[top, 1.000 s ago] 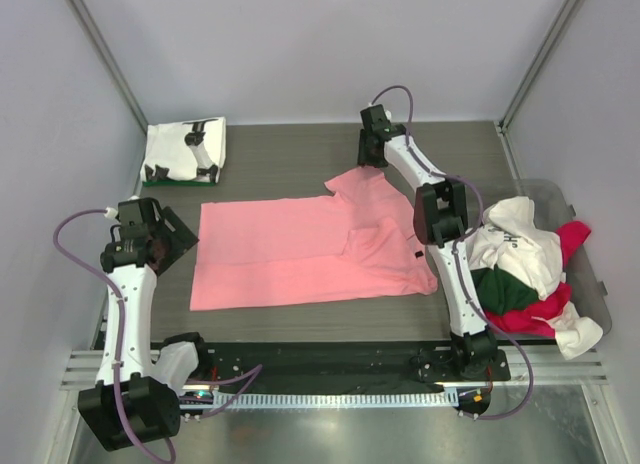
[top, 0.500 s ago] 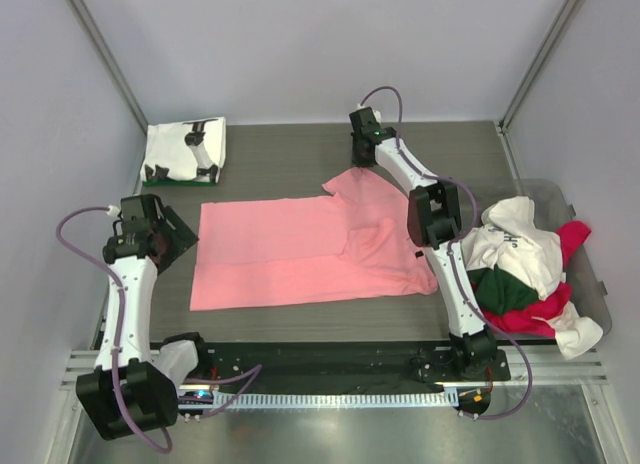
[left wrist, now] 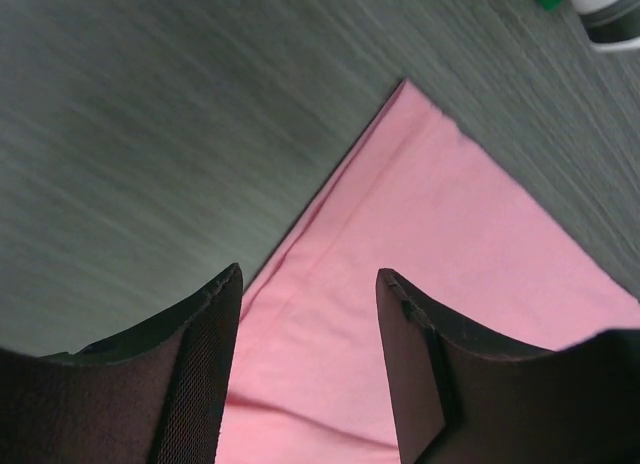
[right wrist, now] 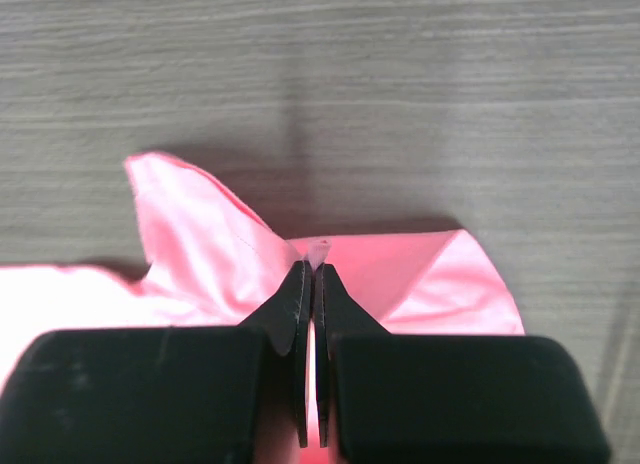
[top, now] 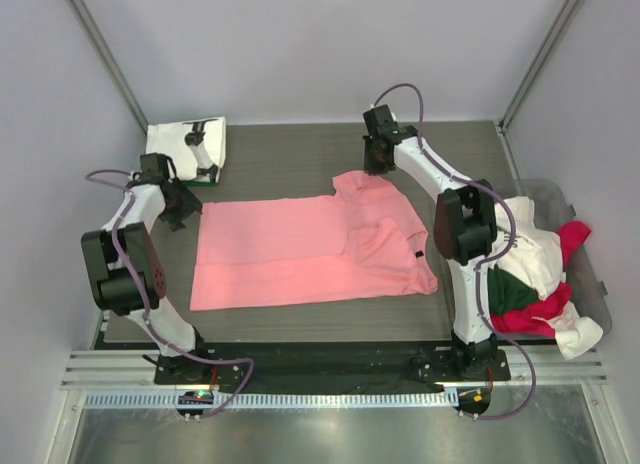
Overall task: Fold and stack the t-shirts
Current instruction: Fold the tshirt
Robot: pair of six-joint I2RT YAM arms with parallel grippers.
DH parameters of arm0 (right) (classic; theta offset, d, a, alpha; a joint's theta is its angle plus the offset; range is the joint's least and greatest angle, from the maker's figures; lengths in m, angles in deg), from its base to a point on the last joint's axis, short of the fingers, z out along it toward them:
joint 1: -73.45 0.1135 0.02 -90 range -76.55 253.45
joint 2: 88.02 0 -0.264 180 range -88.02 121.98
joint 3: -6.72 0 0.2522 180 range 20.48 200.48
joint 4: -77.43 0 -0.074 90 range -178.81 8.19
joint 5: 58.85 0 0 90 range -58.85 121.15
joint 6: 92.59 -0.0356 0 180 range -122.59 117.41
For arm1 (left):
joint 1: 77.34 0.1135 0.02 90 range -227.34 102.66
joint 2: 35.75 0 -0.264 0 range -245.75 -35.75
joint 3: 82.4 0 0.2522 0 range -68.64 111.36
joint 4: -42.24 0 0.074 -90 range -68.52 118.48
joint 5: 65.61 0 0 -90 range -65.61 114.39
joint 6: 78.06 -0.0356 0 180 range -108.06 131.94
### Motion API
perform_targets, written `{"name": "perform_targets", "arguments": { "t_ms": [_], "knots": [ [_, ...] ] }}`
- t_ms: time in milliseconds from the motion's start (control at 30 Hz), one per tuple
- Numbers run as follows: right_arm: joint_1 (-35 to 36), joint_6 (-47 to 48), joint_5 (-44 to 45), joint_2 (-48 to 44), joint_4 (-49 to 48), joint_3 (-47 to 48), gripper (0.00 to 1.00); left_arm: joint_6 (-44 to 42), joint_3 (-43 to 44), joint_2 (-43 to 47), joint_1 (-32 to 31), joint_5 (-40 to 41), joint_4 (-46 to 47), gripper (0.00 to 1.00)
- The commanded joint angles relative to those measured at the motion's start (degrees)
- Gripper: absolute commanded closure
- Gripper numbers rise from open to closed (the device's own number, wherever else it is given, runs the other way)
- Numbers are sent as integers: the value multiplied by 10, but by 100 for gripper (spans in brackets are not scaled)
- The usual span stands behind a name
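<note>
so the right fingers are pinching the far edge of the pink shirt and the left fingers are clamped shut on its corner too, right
Not quite. The left fingers are open, not clamped: the left wrist view shows the edge of the pink shirt in the gap between them. The right fingers are indeed pinching its far edge.

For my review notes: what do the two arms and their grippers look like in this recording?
The left arm and right arm have white links with bulky black joint housings, and a lilac cable loops along each. The left gripper and right gripper are matte black with two tapered fingers. The left one's inner pads show a fine mesh texture.
</note>
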State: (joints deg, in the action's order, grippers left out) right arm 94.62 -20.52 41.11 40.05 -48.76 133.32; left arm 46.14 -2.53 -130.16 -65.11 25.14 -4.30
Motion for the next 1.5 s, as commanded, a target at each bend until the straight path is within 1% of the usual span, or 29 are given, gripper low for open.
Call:
{"name": "perform_targets", "arguments": {
  "t_ms": [0, 133, 267, 300, 433, 533, 867, 933, 967, 1000, 1067, 1100, 1133, 1267, 1467],
  "knots": [
    [4, -6, -19, -64, -30, -39, 99, -6, 61, -63, -7, -23, 53, 43],
    [3, 3, -25, -87, -44, -85, 99, -20, 99, -127, -16, -22, 65, 43],
    [0, 7, -28, -94, -49, -104, 99, -25, 108, -154, -30, -12, 70, 43],
    [-1, 5, -31, -95, -50, -106, 99, -23, 105, -157, -33, 5, 78, 43],
    [-3, 1, -49, -97, -60, -124, 99, -26, 107, -176, -36, 13, 83, 52],
    [-5, 0, -55, -100, -65, -135, 99, -36, 114, -191, -40, 16, 84, 56],
    [-7, -4, -64, -109, -73, -160, 99, -53, 126, -217, -40, -3, 99, 61],
    [-7, -3, -64, -110, -73, -158, 99, -55, 124, -220, -40, -5, 104, 68],
    [-7, -4, -66, -110, -73, -158, 99, -55, 123, -221, -41, -21, 104, 70],
    [-7, -5, -66, -112, -74, -158, 99, -56, 122, -223, -41, -24, 108, 76],
    [-7, -7, -67, -116, -74, -158, 99, -56, 123, -224, -41, -31, 110, 83],
    [-7, -8, -67, -117, -73, -156, 99, -56, 122, -223, -43, -33, 111, 92],
    [-7, -7, -68, -120, -73, -156, 99, -55, 123, -219, -43, -36, 110, 99],
    [-8, -8, -65, -142, -68, -162, 99, -48, 119, -180, -44, -35, 101, 100],
    [-7, -12, -64, -210, -60, -195, 99, -48, 101, -106, -44, -20, 76, 100]
  ]
}}
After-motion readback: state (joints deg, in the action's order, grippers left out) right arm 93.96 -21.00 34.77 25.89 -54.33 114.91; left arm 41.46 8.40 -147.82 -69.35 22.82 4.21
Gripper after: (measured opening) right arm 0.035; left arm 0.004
